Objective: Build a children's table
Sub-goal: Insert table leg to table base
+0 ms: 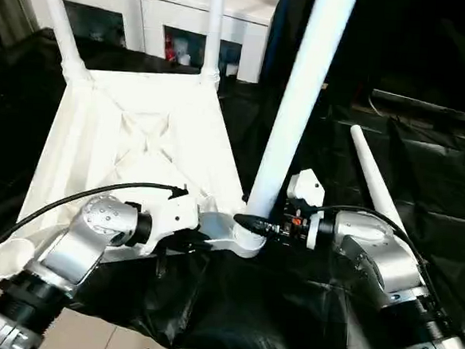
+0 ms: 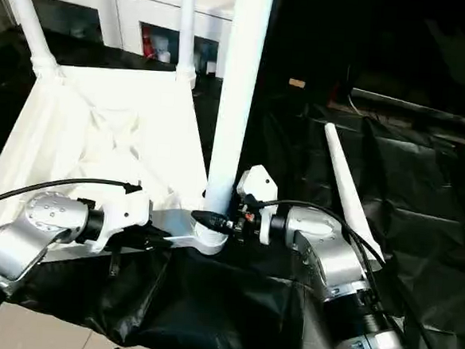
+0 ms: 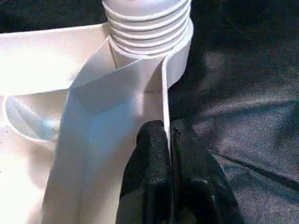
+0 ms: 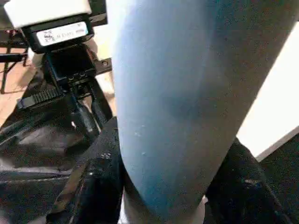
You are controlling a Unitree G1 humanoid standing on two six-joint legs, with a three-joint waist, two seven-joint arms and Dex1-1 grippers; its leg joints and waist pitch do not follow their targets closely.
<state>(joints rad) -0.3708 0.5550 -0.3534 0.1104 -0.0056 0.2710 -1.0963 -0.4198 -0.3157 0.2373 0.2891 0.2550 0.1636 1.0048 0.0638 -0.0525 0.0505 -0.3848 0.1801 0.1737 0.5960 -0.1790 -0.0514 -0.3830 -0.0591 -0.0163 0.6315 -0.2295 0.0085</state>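
Your right gripper (image 1: 254, 224) is clamped on the base of the third leg (image 1: 302, 91), its black fingers (image 4: 98, 186) squeezing the tube from both sides just above the near corner socket (image 1: 246, 241). Your left gripper (image 1: 198, 238) is pinched shut on the raised rim (image 3: 164, 107) of the upside-down table top (image 1: 138, 152), right beside that same socket, holding the top steady. By my reading you are seating leg three: its threaded end (image 3: 147, 23) is standing in the socket, two legs (image 1: 60, 19) already stand at the far corners, and the last leg (image 1: 373, 184) lies loose on the black cloth (image 1: 287, 306) beside your right forearm. Next you probably need to twist the leg home while keeping the rim held, then let go and reach for the loose one.
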